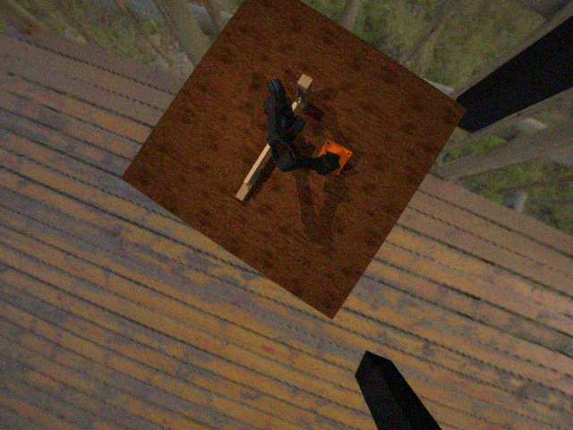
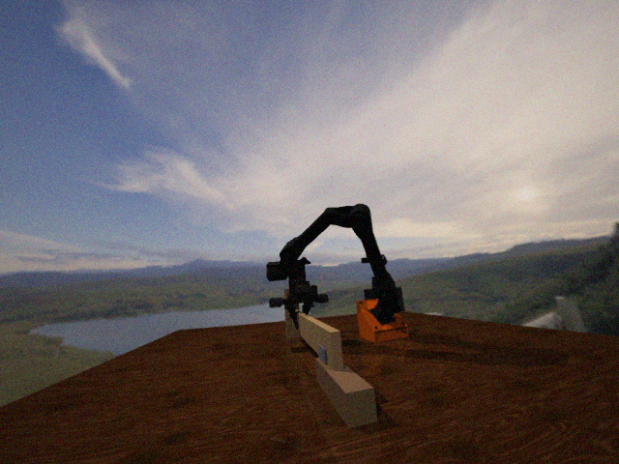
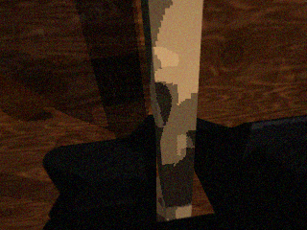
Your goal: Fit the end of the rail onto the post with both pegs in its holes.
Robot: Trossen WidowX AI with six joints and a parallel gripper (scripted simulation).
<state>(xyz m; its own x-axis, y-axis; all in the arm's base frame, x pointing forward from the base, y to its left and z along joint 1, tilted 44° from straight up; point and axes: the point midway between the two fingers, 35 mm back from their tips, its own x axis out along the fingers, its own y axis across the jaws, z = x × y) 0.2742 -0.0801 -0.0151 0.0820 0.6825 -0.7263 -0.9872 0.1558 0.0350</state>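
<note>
The long pale rail (image 1: pixel 258 165) (image 2: pixel 320 335) (image 3: pixel 184 29) runs from the low footboard block (image 1: pixel 241 192) (image 2: pixel 362 399) toward the short post (image 1: pixel 304 81) (image 2: pixel 290 327). Its far end sits at the grey-blue bracket (image 2: pixel 322 354) on the block. My gripper (image 2: pixel 300 315) (image 3: pixel 163 118) points down and is shut on the rail near its post end, one finger on each side. The rail looks raised off the table and roughly level. Its post end is close to the post; the arm and shadow hide whether they touch. I cannot make out the pegs or holes clearly.
The orange arm base (image 1: pixel 343 151) (image 2: pixel 367 327) stands to the right of the rail. The arm arches from it over the rail. The brown table (image 1: pixel 333 287) (image 2: pixel 199 390) carries dark shadows of the arm, rail and post.
</note>
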